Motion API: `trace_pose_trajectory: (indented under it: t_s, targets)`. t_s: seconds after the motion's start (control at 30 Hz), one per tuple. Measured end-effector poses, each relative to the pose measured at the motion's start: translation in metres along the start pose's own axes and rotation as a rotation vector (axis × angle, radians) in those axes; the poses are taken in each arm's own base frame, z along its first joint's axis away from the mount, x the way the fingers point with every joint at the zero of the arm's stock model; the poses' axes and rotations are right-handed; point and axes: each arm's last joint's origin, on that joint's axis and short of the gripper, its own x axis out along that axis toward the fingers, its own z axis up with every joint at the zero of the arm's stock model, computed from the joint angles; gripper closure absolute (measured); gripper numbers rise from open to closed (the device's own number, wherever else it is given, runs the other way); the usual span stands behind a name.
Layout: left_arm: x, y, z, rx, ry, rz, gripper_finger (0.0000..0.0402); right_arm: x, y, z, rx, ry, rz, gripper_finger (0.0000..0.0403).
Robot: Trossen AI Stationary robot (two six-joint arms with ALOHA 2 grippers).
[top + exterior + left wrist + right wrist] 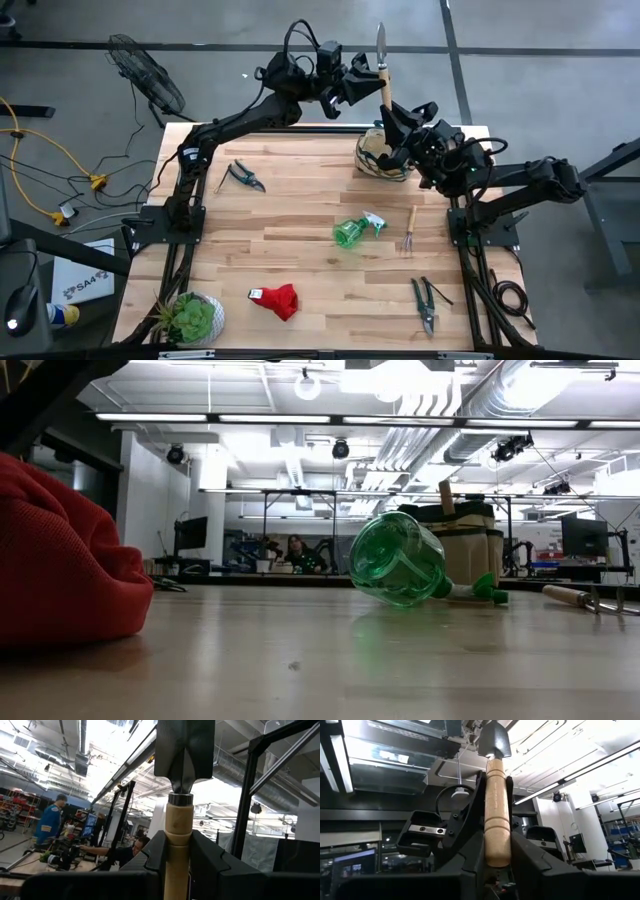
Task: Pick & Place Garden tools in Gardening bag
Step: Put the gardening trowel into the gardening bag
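Red knit glove foreground, both grippers' fingers clamp trowel w/ round wooden handle, above canvas bag.

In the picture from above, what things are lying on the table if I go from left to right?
Potted plant → pruning shears → red glove → green spray bottle → fork → second pair of shears.

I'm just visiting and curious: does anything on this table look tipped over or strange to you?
Yes. The green spray bottle lies on its side mid-table instead of standing. Odder still, both grippers hold one trowel at once: the left gripper and right gripper each clamp its wooden handle, blade up, above the gardening bag.
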Motion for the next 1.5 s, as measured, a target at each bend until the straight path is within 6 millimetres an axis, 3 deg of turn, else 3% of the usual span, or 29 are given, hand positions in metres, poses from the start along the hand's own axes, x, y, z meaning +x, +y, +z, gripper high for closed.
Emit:
trace_pose_trajectory:
  t_s: [0.3,0.57,0.87,1.1,1.37,1.5]
  targets:
    - [0.000,0.001,0.000,-0.006,0.011,-0.001,0.0345,-0.001,0.001,0.000,0.008,0.003,-0.002,0.0343]
    - [0.000,0.000,-0.001,0.008,0.034,-0.019,0.0259,-0.003,0.005,0.000,-0.019,0.032,-0.043,0.0344]
    - [-0.006,0.005,0.002,0.074,0.082,-0.059,0.0249,-0.009,0.010,0.002,-0.045,0.096,-0.115,0.0344]
    - [-0.034,0.022,0.026,0.033,0.231,-0.156,0.0248,-0.023,0.009,0.019,-0.056,0.230,-0.285,0.0344]
    - [-0.065,0.033,0.055,-0.006,0.371,-0.203,0.0247,-0.023,0.019,0.059,-0.068,0.421,-0.416,0.0344]
    - [-0.079,0.028,0.078,0.036,0.394,-0.204,0.0247,-0.020,0.024,0.078,0.000,0.468,-0.441,0.0344]
